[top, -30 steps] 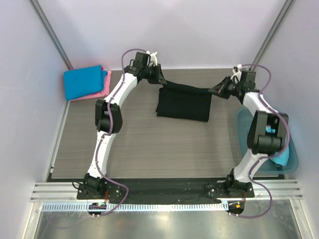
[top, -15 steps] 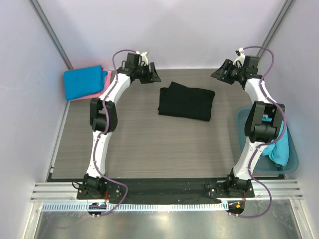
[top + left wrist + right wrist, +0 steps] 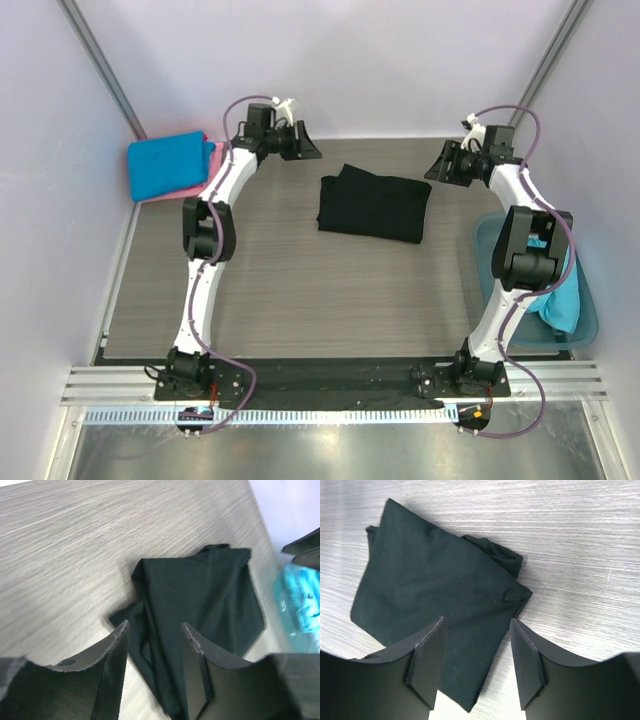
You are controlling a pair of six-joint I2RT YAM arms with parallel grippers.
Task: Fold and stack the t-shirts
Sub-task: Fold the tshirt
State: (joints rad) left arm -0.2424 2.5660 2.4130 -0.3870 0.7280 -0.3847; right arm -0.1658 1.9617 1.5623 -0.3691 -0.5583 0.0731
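A black t-shirt (image 3: pixel 373 205) lies folded in a rough rectangle at the back middle of the table, its left edge bunched. My left gripper (image 3: pixel 305 148) hovers above and left of it, open with nothing between the fingers; the left wrist view shows the black t-shirt (image 3: pixel 200 595) lying below the left gripper (image 3: pixel 152 630). To the shirt's right my right gripper (image 3: pixel 437 165) is also open and empty, and in the right wrist view the black t-shirt (image 3: pixel 430 580) lies under the right gripper (image 3: pixel 476 625). A bright blue t-shirt (image 3: pixel 168 163) sits folded on a pink one (image 3: pixel 213 168) at the back left.
A translucent teal tub (image 3: pixel 590 318) stands at the table's right edge with a turquoise t-shirt (image 3: pixel 565 300) in it; the teal tub (image 3: pixel 300 595) also shows in the left wrist view. Pale walls close in the back and both sides.
Both grippers let go of the black t-shirt, which was stretched between them and now lies folded on the table. The two grippers have drawn apart.
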